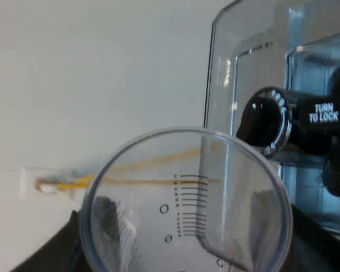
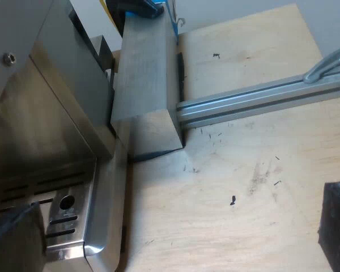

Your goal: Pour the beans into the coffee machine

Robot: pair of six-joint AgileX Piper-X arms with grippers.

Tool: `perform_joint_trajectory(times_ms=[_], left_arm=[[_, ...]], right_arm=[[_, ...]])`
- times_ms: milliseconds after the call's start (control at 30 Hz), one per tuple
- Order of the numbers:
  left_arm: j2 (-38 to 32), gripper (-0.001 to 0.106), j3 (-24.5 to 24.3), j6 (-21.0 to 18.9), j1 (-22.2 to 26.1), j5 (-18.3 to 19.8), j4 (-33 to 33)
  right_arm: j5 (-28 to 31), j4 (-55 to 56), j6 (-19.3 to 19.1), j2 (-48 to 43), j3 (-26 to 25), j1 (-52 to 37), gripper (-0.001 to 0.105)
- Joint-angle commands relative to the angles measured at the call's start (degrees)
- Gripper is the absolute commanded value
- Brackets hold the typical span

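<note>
My left gripper (image 1: 187, 243) is shut on the measuring glass (image 1: 184, 198), with one dark finger on each side of it. The clear glass has a round rim and printed scale marks, and I see no beans inside it. Just past the rim stands the machine's transparent bean hopper (image 1: 260, 62), with its black "TURN TO LOCK" knob (image 1: 283, 122) close to the glass. In the right wrist view my right gripper (image 2: 170, 238) is open over the wooden table (image 2: 243, 192), beside the espresso machine's steel side (image 2: 39, 141). Nothing is between its fingers.
A grey block (image 2: 144, 85) stands against the machine, and an aluminium rail (image 2: 260, 99) with a metal lever (image 2: 328, 62) runs from it across the table. A few dark specks lie on the wood. A pale wall with a socket and yellow cables (image 1: 62, 182) is behind the glass.
</note>
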Motion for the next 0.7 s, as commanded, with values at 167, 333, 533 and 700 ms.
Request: perform_joint_trajectory(times_ms=[167,333,533,700], left_arm=[[-0.05,0.031,-0.35,9.21,0.04,-1.79,-1.61],[-0.05,0.031,-0.35,13.8,0.04,-1.79,-3.87],[-0.05,0.031,-0.35,19.2,0.04,-1.56,-7.69],[-0.05,0.031,-0.35,27.18,0.04,-1.5,-7.51]], right_arm=[[-1.04,-0.03,0.05,-0.21,-0.74,0.01,0.104],[-1.03,-0.03,0.05,-0.21,-0.74,0.01,0.104],[-1.03,-0.03,0.05,-0.21,-0.74,0.01,0.104],[-1.03,-0.03,0.05,-0.21,-0.74,0.01,0.104]])
